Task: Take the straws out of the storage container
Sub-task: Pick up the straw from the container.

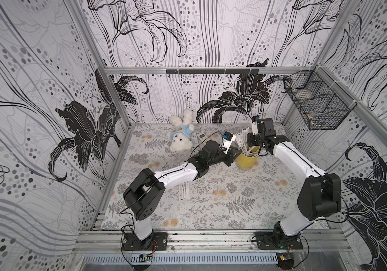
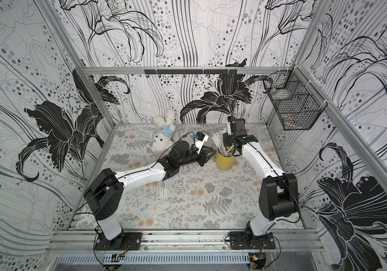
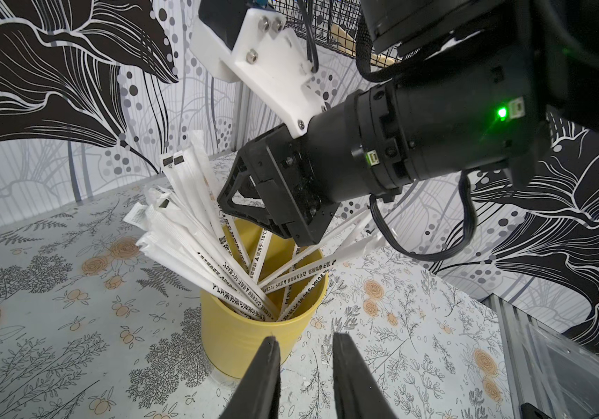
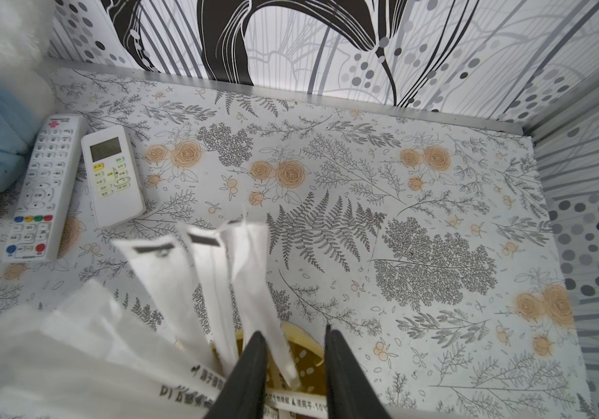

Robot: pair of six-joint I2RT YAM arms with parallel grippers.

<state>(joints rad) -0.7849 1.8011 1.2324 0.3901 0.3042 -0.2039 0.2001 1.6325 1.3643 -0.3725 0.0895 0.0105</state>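
Hanging over the cup's (image 3: 232,337) mouth, the right gripper (image 4: 294,335) has its jaws apart. One of the straws (image 3: 196,232) rises through the gap against one finger, not pinched. The rest fan out of the cup just beside the gripper, most leaning away toward the remotes (image 4: 112,176), a few crossing to the opposite rim. The left gripper (image 3: 303,339), jaws likewise apart and holding nothing, points at the cup's wall nearly sideways from close by; I cannot tell whether it touches. The cup stands upright on the table (image 1: 234,206), toward the back and right of the middle, between the two grippers. A few loose straws (image 1: 184,191) lie flat under the left forearm, well apart from the cup. A bear (image 1: 180,137) lies at the back beside the remotes, and a wire basket (image 1: 316,105) hangs on the right wall.
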